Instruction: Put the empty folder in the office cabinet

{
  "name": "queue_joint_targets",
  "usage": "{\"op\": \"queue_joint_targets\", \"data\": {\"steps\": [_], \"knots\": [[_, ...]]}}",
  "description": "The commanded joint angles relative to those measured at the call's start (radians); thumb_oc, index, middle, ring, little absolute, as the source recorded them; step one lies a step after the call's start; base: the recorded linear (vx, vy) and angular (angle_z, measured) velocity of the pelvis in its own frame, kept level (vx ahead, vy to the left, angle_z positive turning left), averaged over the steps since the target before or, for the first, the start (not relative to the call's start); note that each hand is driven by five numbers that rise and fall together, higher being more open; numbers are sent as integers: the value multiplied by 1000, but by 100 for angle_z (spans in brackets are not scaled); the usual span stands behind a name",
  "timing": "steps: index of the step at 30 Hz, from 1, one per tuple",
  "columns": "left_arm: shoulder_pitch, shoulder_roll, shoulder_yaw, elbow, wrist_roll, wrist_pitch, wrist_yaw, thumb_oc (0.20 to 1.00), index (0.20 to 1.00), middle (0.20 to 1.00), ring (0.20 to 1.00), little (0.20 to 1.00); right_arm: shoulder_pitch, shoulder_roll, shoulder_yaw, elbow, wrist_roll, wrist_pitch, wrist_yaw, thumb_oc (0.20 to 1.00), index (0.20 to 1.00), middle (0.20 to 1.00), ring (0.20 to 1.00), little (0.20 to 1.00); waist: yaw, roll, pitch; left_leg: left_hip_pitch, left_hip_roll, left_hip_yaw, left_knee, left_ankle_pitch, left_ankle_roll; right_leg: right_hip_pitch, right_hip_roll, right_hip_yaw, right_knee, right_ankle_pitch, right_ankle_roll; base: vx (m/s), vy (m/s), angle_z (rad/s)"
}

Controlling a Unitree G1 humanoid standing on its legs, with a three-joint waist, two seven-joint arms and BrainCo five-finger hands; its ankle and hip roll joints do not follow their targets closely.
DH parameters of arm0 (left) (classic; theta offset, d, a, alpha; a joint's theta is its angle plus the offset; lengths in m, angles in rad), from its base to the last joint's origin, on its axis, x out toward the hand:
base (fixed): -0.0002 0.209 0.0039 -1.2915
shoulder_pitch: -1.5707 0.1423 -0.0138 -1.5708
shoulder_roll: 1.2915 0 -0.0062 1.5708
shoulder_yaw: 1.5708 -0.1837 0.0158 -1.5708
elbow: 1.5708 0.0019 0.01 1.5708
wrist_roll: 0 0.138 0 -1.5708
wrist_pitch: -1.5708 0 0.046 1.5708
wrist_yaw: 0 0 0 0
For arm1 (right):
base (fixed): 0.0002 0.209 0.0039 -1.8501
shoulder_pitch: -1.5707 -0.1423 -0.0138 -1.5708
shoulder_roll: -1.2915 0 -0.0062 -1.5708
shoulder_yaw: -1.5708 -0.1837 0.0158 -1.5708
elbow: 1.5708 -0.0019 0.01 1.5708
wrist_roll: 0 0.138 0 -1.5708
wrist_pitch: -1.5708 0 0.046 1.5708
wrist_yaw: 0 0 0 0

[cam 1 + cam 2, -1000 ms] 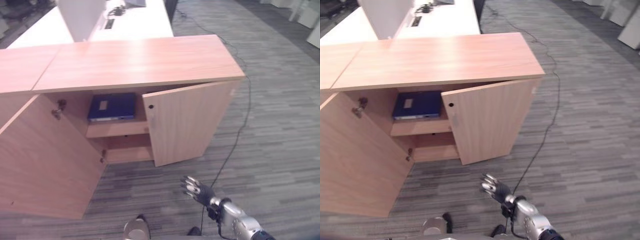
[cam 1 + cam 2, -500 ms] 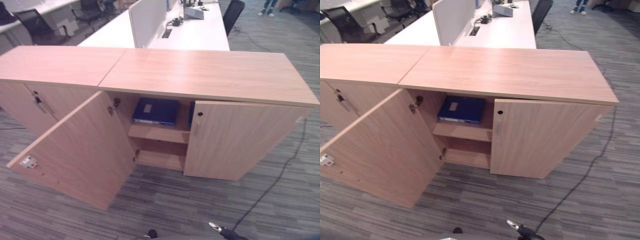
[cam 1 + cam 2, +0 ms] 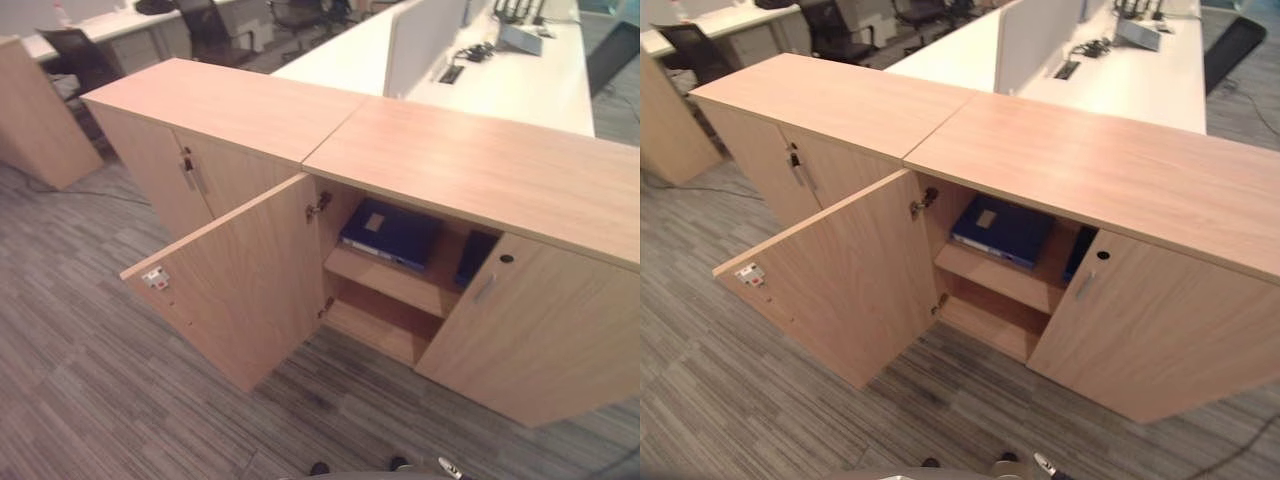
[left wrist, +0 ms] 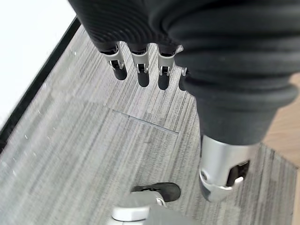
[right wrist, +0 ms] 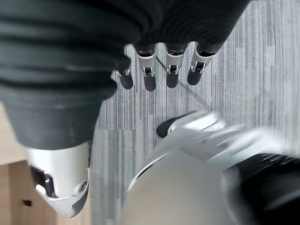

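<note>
While ajar, cabinet door (image 3: 235, 285) beside shelved folder (image 3: 390, 232).

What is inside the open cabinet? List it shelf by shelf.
Upper shelf: a blue folder lying flat, with a second dark folder beside it, partly hidden by the right door. The lower compartment's visible part is bare.

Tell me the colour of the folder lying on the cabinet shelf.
Dark blue flat folder with a pale label; clearest in the left eye view.

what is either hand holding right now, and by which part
Nothing. The left hand and right hand hang over carpet, fingers straight and empty. The blue folder lies on the cabinet's upper shelf.
</note>
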Motion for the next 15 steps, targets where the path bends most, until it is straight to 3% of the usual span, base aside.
{"op": "queue_joint_targets", "data": {"steps": [1, 6, 7, 8, 9, 10, 14, 15], "knots": [[-13, 9, 45, 46, -64, 2, 0, 1000, 1000, 1000, 1000, 1000, -21, 21, 3, 38, -18, 1, 2, 1000, 1000, 1000, 1000, 1000, 14, -24, -11, -40, 12, 99, 9, -29, -37, 9, 8, -17, -41, -6, 27, 40, -138, 8], [7, 4, 111, 58, -151, 3, -1, 1000, 1000, 1000, 1000, 1000, -12, 29, 9, 20, 3, -14, 3, 1000, 1000, 1000, 1000, 1000, 39, -38, -18, -44, 42, 59, 9, -19, -61, 40, 34, -63, -73, -16, 13, 40, -184, 25], [8, 5, 114, 57, -158, 5, -1, 815, 815, 815, 815, 815, -10, 30, 12, 15, 6, -17, 2, 1000, 1000, 1000, 1000, 1000, 41, -40, -19, -43, 46, 55, 9, -18, -65, 45, 38, -69, -77, -19, 11, 28, -119, 30], [8, 5, 114, 56, -158, 5, -1, 711, 711, 711, 711, 711, -10, 30, 12, 15, 6, -17, 2, 1000, 1000, 1000, 1000, 1000, 41, -40, -19, -42, 46, 54, 9, -18, -65, 46, 38, -69, -77, -19, 11, 19, -148, 24], [4, 5, 119, 50, -173, 1, 1, 319, 319, 319, 319, 319, -8, 30, 17, 3, 11, -23, 0, 1000, 1000, 1000, 1000, 1000, 46, -43, -19, -43, 56, 44, 9, -15, -75, 56, 46, -85, -86, -25, 5, 11, -152, 26], [2, 4, 121, 48, -186, 1, 2, 200, 200, 200, 200, 200, -7, 28, 18, -1, 15, -26, -1, 1000, 1000, 1000, 1000, 1000, 48, -44, -18, -42, 61, 38, 9, -14, -80, 60, 50, -94, -87, -29, 2, 14, -198, 22], [-12, 2, 109, 39, -209, -1, -1, 200, 200, 200, 200, 200, 1, 22, 23, -11, 17, -36, -12, 1000, 1000, 1000, 1000, 1000, 57, -42, -5, -49, 83, 10, 20, -2, -107, 75, 69, -133, -84, -52, -17, -9, -166, 19], [-13, 2, 109, 39, -209, -1, -1, 395, 395, 395, 395, 395, 1, 22, 23, -11, 17, -36, -12, 1000, 1000, 1000, 1000, 1000, 56, -42, -5, -49, 83, 9, 20, -2, -108, 75, 69, -134, -84, -52, -17, -55, -146, 25]]}}
